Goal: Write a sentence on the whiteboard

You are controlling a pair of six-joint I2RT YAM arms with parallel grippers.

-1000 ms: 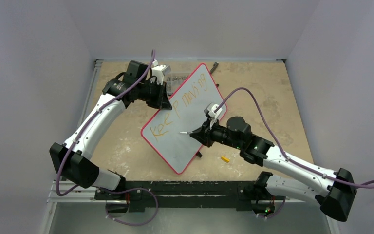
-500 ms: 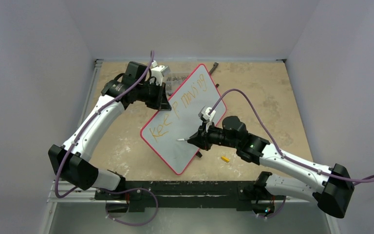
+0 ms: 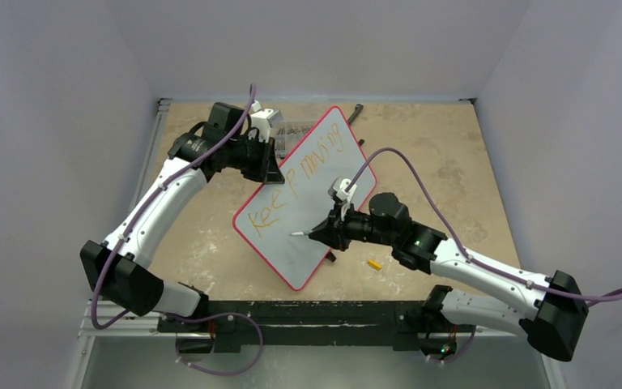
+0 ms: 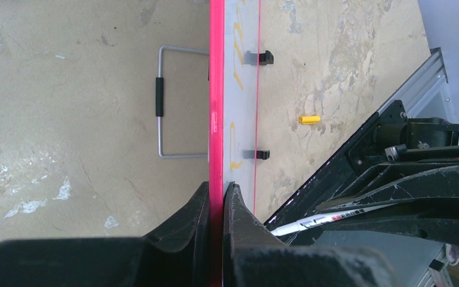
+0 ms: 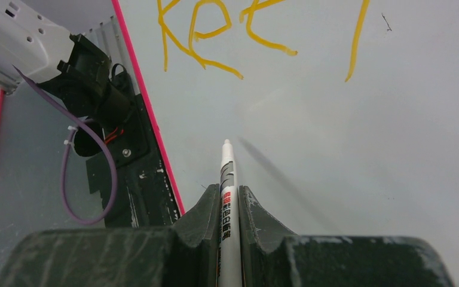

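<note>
With "Keep moving" down, I judge the sentence [image 3: 264, 213] unfinished on the whiteboard [image 3: 291, 261] propped tilted between both claws, left gripper [image 4: 216, 192] pinching its red frame, right gripper [image 5: 230, 194] clamped on the marker [image 5: 228, 173] at blank board.

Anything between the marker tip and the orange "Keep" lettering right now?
Nothing. In the right wrist view, only bare whiteboard separates the marker tip from the lettering. The marker's faint shadow falls off to one side.
</note>
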